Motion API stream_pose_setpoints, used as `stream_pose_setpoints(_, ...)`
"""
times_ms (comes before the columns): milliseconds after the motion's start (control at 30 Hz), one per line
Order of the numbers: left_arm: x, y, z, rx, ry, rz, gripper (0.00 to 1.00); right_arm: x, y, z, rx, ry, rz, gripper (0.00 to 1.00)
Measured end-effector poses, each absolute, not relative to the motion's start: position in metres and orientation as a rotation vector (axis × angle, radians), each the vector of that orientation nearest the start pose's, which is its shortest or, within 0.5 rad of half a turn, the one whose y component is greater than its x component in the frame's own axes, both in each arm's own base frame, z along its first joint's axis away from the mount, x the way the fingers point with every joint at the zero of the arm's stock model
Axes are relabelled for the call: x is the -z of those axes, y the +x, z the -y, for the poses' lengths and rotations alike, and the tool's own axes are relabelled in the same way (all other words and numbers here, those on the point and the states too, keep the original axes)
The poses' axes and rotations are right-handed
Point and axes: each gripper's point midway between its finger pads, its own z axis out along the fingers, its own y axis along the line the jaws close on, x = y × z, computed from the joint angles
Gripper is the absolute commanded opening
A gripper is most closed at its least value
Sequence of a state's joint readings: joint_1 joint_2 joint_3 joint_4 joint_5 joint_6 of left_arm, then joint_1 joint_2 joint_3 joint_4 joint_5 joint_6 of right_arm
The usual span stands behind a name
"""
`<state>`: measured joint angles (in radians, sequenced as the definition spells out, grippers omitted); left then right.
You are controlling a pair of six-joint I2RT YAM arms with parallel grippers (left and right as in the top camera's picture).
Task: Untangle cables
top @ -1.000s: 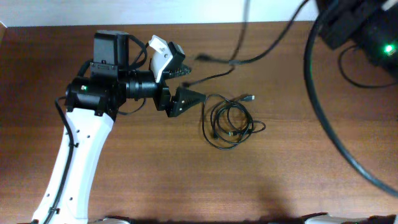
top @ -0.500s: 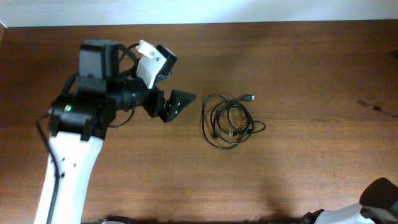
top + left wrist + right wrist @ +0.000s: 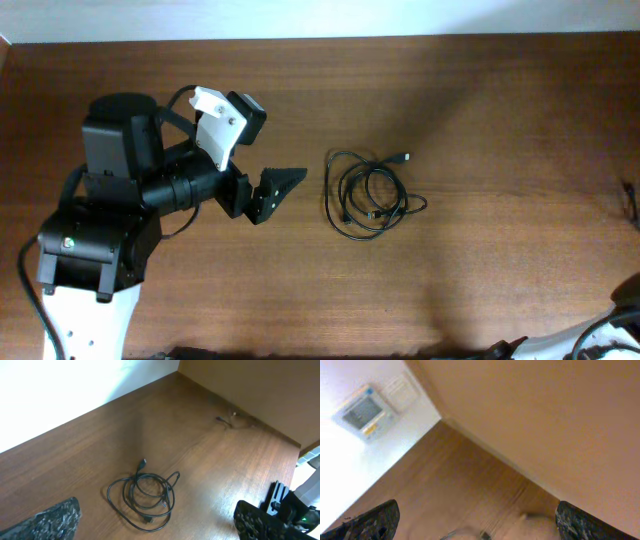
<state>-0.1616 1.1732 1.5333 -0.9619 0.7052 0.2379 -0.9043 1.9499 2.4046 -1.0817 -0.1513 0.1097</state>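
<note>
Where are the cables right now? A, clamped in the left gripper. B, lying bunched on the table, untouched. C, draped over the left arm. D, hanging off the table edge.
B: the cables lie coiled on the table, apart from the open left gripper.

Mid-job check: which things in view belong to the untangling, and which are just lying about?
Job:
cables, one looped bunch
left gripper, open, beside them, not touching
right gripper, open

Not the job:
table
wall panel
</note>
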Motion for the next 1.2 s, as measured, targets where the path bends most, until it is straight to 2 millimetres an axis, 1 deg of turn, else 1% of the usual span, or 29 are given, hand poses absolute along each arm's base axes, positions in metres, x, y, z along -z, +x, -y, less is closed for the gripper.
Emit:
stream_pose_setpoints(67,-0.382,0.272,0.157,0.718,0.797,-1.945,0.99,-0.363,0.335,0.371,0.328,1.034,-2.039,0.99)
stream_pose_setpoints(100,-0.381,0.272,0.157,0.719,0.796,-1.947,0.99,-0.360,0.348,0.356,0.300,0.996,-2.069,0.99)
stream_pose_setpoints(167,-0.382,0.272,0.157,0.718,0.796,-1.946,0.99,-0.361,0.379,0.322,0.164,0.850,-2.109,0.99)
stream_pose_setpoints(200,-0.383,0.273,0.157,0.716,0.793,-1.940,0.99,-0.362,0.396,0.298,0.090,0.763,-2.129,0.99)
stream_pose_setpoints(233,-0.384,0.273,0.157,0.715,0.791,-1.935,0.99,-0.364,0.418,0.264,-0.002,0.651,-2.154,0.99)
stream_pose_setpoints(267,-0.385,0.274,0.157,0.714,0.787,-1.934,0.99,-0.364,0.434,0.233,-0.073,0.566,-2.177,0.99)
stream_pose_setpoints(300,-0.386,0.273,0.157,0.710,0.784,-1.932,0.99,-0.361,0.455,0.175,-0.193,0.426,-2.224,0.99)
stream_pose_setpoints(333,-0.386,0.273,0.157,0.711,0.782,-1.932,0.99,-0.356,0.462,0.138,-0.260,0.350,-2.266,0.99)
stream_pose_setpoints(367,-0.386,0.273,0.156,0.713,0.777,-1.934,0.99,-0.350,0.466,0.093,-0.333,0.261,-2.320,0.99)
stream_pose_setpoints(433,-0.386,0.273,0.156,0.718,0.772,-1.940,0.99,-0.339,0.461,0.035,-0.408,0.119,-2.404,0.99)
stream_pose_setpoints(467,-0.385,0.272,0.156,0.720,0.770,-1.946,0.98,-0.330,0.451,0.000,-0.442,-0.015,-2.468,0.99)
stream_pose_setpoints(500,-0.384,0.271,0.156,0.724,0.767,-1.954,0.99,-0.321,0.436,-0.026,-0.452,-0.165,-2.526,0.99)
stream_pose_setpoints(533,-0.382,0.270,0.156,0.731,0.761,-1.966,0.98,-0.314,0.424,-0.040,-0.450,-0.288,-2.565,0.99)
stream_pose_setpoints(567,-0.381,0.269,0.156,0.736,0.753,-1.973,0.99,-0.307,0.412,-0.051,-0.449,-0.410,-2.596,0.98)
stream_pose_setpoints(600,-0.382,0.269,0.156,0.741,0.746,-1.977,0.99,-0.301,0.407,-0.059,-0.447,-0.500,-2.607,0.98)
stream_pose_setpoints(667,-0.380,0.268,0.155,0.747,0.738,-1.990,0.99,-0.283,0.393,-0.065,-0.467,-0.611,-2.664,0.97)
stream_pose_setpoints(700,-0.378,0.266,0.155,0.752,0.734,-2.004,0.99,-0.269,0.381,-0.067,-0.505,-0.676,-2.711,0.98)
stream_pose_setpoints(733,-0.376,0.265,0.155,0.755,0.730,-2.015,0.99,-0.259,0.374,-0.072,-0.547,-0.716,-2.738,0.99)
stream_pose_setpoints(833,-0.376,0.264,0.154,0.756,0.729,-2.019,0.99,-0.240,0.363,-0.083,-0.610,-0.789,-2.779,0.99)
stream_pose_setpoints(867,-0.375,0.264,0.154,0.753,0.728,-2.020,0.99,-0.244,0.360,-0.087,-0.616,-0.799,-2.767,0.99)
stream_pose_setpoints(933,-0.374,0.265,0.152,0.735,0.719,-2.029,0.99,-0.262,0.351,-0.087,-0.588,-0.785,-2.723,0.99)
stream_pose_setpoints(967,-0.372,0.266,0.150,0.716,0.710,-2.040,0.99,-0.281,0.343,-0.087,-0.560,-0.774,-2.671,0.99)
stream_pose_setpoints(1000,-0.371,0.268,0.148,0.701,0.702,-2.047,0.99,-0.320,0.323,-0.086,-0.505,-0.759,-2.561,0.99)
stream_pose_setpoints(1033,-0.371,0.269,0.146,0.688,0.695,-2.051,0.99,-0.349,0.302,-0.086,-0.464,-0.747,-2.473,0.99)
stream_pose_setpoints(1067,-0.371,0.269,0.146,0.682,0.692,-2.052,0.99,-0.389,0.269,-0.085,-0.399,-0.745,-2.330,0.99)
stream_pose_setpoints(1100,-0.370,0.269,0.145,0.678,0.690,-2.054,0.99,-0.416,0.245,-0.084,-0.352,-0.744,-2.219,0.99)
stream_pose_setpoints(1133,-0.370,0.270,0.145,0.676,0.689,-2.054,0.99,-0.434,0.224,-0.083,-0.318,-0.744,-2.139,0.99)
stream_pose_setpoints(1167,-0.370,0.270,0.145,0.674,0.688,-2.055,0.99,-0.446,0.207,-0.083,-0.293,-0.744,-2.079,0.99)
stream_pose_setpoints(1200,-0.370,0.270,0.145,0.674,0.688,-2.055,0.99,-0.453,0.195,-0.082,-0.279,-0.744,-2.046,0.99)
